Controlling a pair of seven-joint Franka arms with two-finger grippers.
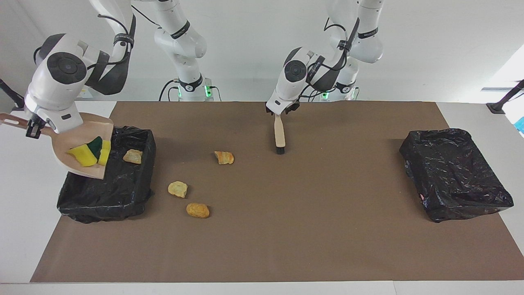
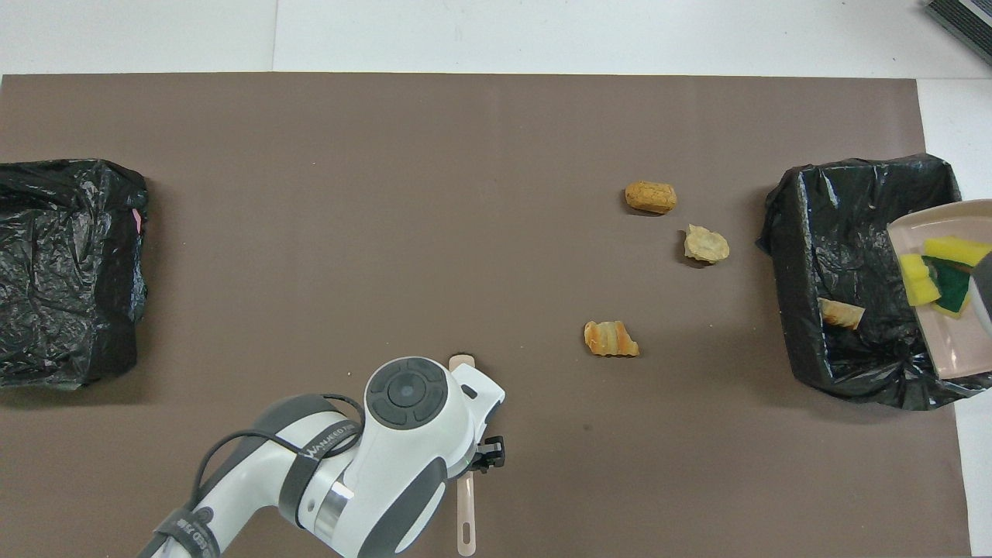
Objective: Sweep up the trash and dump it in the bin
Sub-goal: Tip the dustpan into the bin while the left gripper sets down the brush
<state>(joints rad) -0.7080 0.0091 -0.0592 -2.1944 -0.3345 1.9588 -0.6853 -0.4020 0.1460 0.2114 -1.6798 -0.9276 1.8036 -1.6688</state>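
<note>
Right now my right end effector (image 1: 32, 130) is clamped on the handle of the dustpan (image 1: 65, 143), which hangs tilted over the bin (image 1: 102, 196) at my right arm's end of the bench. Its open lip points down into the bin. One bread chunk (image 1: 133, 156) already lies inside the bin. The sponge pieces (image 1: 88, 153) sit low in the pan near the lip and have not yet slid out. I judge that a steeper tip along the pan's own length, handle up and lip down, is what the dump needs.

My left end effector (image 1: 283, 111) is at the top of the brush (image 1: 279, 133) handle, and I cannot tell whether its fingers are apart or together. The brush's long axis runs away from the robots, with the bristles at the farther end on the mat. Three loose chunks (image 1: 197, 210) lie on the mat between brush and bin, closer to the bin. A second bin (image 1: 454, 176) sits at the left arm's end.
</note>
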